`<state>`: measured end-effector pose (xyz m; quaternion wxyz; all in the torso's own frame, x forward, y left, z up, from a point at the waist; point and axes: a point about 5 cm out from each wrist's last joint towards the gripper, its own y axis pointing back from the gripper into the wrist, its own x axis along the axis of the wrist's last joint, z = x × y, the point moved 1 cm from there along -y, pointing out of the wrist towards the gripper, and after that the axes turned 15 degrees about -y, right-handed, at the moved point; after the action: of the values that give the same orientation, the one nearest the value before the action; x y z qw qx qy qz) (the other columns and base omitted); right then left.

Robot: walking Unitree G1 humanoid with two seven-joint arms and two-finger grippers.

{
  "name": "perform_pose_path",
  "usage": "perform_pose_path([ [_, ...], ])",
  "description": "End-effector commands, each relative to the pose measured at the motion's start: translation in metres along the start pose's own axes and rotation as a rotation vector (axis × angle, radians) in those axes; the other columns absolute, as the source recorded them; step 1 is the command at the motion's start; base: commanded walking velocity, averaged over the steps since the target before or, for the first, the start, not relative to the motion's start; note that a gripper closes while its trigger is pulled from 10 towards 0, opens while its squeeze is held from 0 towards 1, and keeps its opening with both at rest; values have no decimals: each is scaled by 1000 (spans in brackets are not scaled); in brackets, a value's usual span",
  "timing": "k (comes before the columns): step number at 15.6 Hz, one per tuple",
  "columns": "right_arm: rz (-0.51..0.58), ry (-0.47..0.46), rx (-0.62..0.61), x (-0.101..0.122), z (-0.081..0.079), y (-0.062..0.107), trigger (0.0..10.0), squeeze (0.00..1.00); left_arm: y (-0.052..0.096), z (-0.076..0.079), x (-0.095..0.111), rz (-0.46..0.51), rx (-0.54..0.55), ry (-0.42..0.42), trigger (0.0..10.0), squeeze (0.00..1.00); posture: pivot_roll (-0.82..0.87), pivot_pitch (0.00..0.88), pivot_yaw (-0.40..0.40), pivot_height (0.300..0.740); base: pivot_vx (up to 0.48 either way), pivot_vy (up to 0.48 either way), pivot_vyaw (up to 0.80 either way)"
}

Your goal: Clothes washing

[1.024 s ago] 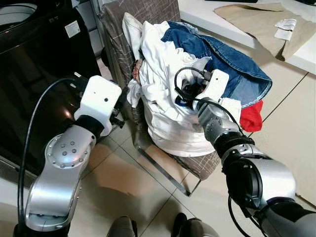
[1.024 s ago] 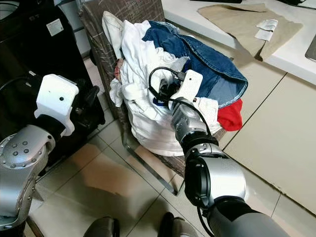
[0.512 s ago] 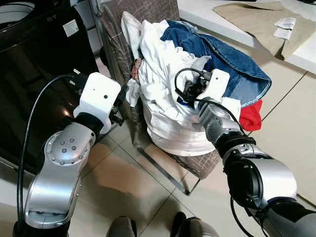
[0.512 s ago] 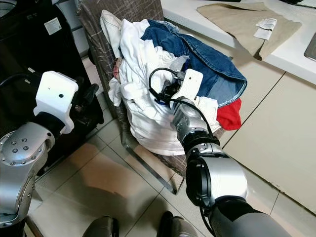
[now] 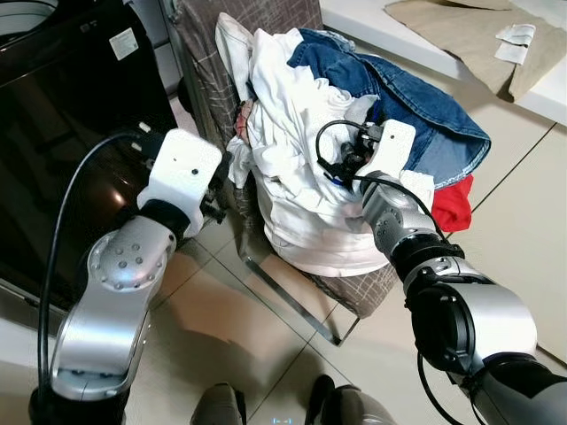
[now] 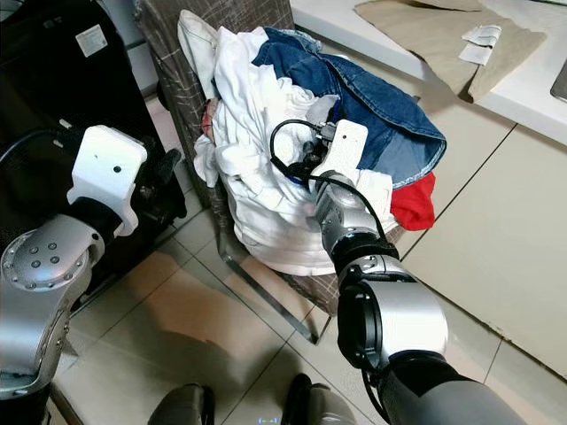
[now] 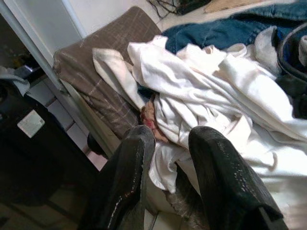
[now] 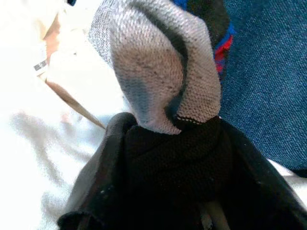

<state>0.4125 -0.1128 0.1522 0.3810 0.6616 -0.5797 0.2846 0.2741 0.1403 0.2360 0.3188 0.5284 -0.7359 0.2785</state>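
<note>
1. Two head views show one heap of laundry on a brown checked fabric chair [image 5: 221,84] with a metal frame: crumpled white garments [image 5: 292,168] at the front, a blue denim garment [image 5: 416,106] spread behind them, and a red cloth [image 5: 454,205] peeking out at the heap's right edge. The right gripper [image 6: 312,159] is buried among the white folds at the middle of the heap, its fingers hidden behind the white wrist housing and a black cable loop. The left gripper [image 5: 217,190] hangs beside the chair's left edge, next to a glossy black washing machine [image 5: 62,133]. A beige cloth [image 5: 469,35] lies on the white worktop [image 5: 390,31] behind, cut off by the frame.

2. Left wrist view: the left gripper's two black fingers [image 7: 129,177] stand a narrow gap apart, holding nothing, pointing at the white garments draped over the chair.

3. Right wrist view: the right gripper is closed on a grey knitted sock with a black cuff [image 8: 158,81], bunched upward between its fingers; denim lies beside it, white cloth on the other side, overexposed.
</note>
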Motion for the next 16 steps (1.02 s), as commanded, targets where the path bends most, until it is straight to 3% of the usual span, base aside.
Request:
perform_pose_path([
  [1,-15,-41,-13,-2,5,1,0,0,-2,-1,0,8,-2,-14,10000,0,234,190,-6,740,0,0,0],
  [4,16,-63,-4,8,3,-1,0,0,-4,-2,2,21,-2,-22,10000,0,231,182,-4,740,0,0,0],
  [6,216,45,67,56,-17,-1,0,0,-8,-3,2,31,1,-25,10000,0,217,159,-1,740,0,0,0],
  [8,321,70,78,85,-23,1,0,0,-12,-1,3,45,-3,-22,10000,0,195,136,-4,740,0,0,0],
  [14,426,131,47,113,-13,5,0,0,-23,2,5,83,-13,-22,10000,0,167,83,-3,740,0,0,0],
  [16,461,286,129,119,-27,8,0,0,-25,2,3,81,9,-29,10000,0,164,68,-12,740,0,0,0],
])
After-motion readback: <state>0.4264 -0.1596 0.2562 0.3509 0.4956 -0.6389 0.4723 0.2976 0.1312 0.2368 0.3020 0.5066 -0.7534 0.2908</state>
